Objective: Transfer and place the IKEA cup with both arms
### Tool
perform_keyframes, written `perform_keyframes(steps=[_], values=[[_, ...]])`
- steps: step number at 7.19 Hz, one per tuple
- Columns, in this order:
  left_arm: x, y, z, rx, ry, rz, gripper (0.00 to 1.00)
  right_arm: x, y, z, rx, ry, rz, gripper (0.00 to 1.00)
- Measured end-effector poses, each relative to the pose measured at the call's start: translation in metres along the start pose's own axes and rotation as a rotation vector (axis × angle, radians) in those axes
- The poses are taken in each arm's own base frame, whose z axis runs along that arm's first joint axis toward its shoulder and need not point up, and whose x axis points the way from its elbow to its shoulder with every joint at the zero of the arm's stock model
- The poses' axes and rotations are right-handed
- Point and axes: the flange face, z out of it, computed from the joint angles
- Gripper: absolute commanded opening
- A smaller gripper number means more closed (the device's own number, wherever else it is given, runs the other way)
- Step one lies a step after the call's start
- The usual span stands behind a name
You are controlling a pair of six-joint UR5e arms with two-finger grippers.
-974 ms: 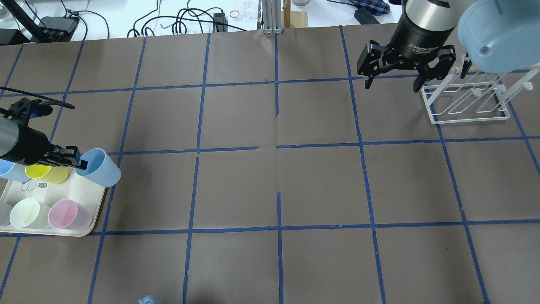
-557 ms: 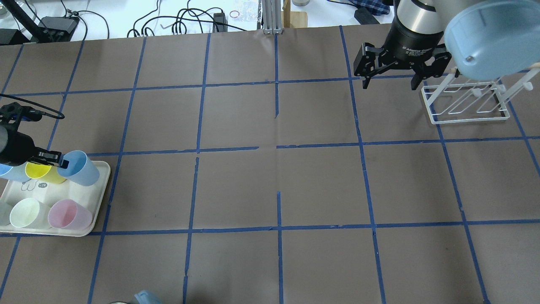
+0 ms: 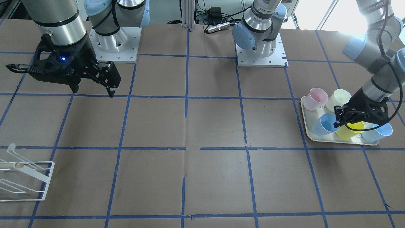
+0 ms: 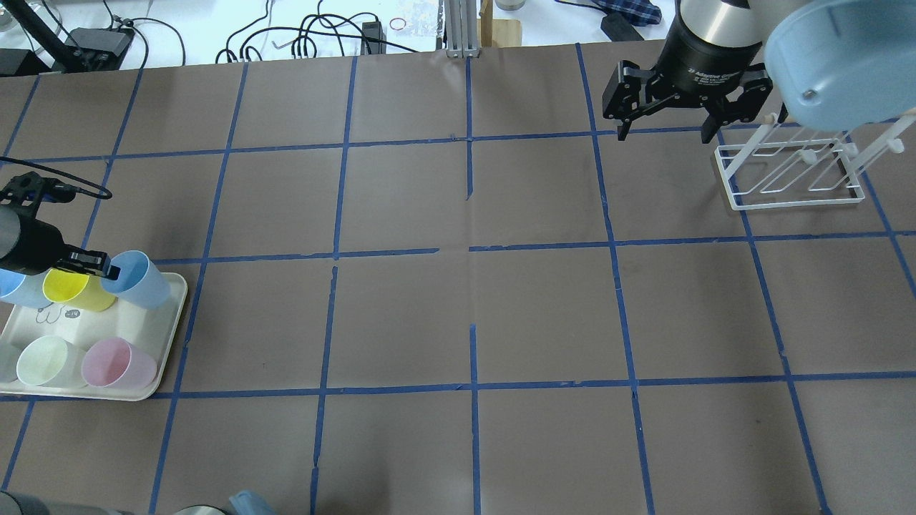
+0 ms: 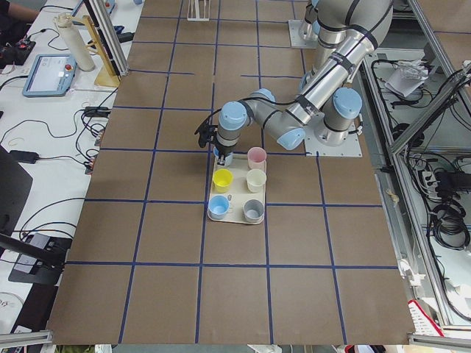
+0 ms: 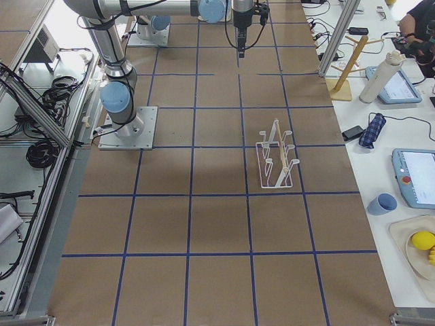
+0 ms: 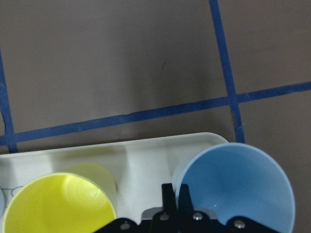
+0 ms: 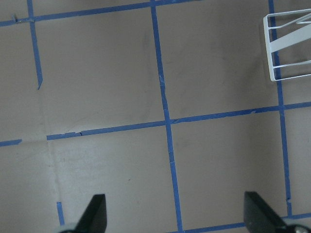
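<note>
The left end effector (image 4: pixel 109 270) pinches the cup (image 4: pixel 143 282) by its rim at the tray's (image 4: pixel 100 323) corner. That thin grip may slip or nudge the yellow cup (image 4: pixel 68 287). The right end effector (image 4: pixel 665 132) gapes wide, well apart.

IKEA cup (image 4: pixel 139 282) at corner of tray (image 4: pixel 169 325), tray at left of table (image 4: pixel 472 315), rack (image 4: pixel 787 175) far right

Finding: robotics laboratory. My table (image 4: pixel 544 307) bears a blue tape grid (image 4: pixel 474 429); along its edges stand teach pendants (image 6: pixel 416 178), tangled cables (image 4: pixel 308 32) and aluminium framing (image 4: pixel 458 28).
</note>
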Motion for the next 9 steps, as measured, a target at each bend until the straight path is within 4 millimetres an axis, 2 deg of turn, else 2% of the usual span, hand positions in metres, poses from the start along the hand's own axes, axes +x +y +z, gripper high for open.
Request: perform_keyframes(steps=[1,2,3,5,7,8,9], values=[[-0.002,0.000,0.006,-0.008,0.007,0.000,0.22,-0.001,0.001,-0.002,-0.002,-0.007,-0.001,1.00],[-0.002,0.000,0.010,-0.015,0.011,-0.001,0.86,-0.002,0.002,-0.003,-0.002,-0.012,-0.002,1.00],[-0.002,0.001,0.012,-0.019,0.014,-0.003,0.98,-0.002,0.003,-0.003,-0.002,-0.014,-0.003,1.00],[0.000,0.000,0.009,-0.020,0.013,-0.023,1.00,-0.002,0.003,-0.004,-0.002,-0.015,-0.003,1.00],[0.010,-0.015,-0.011,-0.010,0.000,-0.075,1.00,-0.002,0.003,-0.004,-0.002,-0.017,-0.002,1.00],[0.027,-0.035,-0.035,-0.027,0.007,-0.103,1.00,-0.003,0.003,-0.004,-0.002,-0.017,-0.003,1.00],[0.055,-0.060,-0.067,-0.058,0.005,-0.136,1.00,-0.003,0.003,-0.004,-0.002,-0.016,-0.004,1.00]])
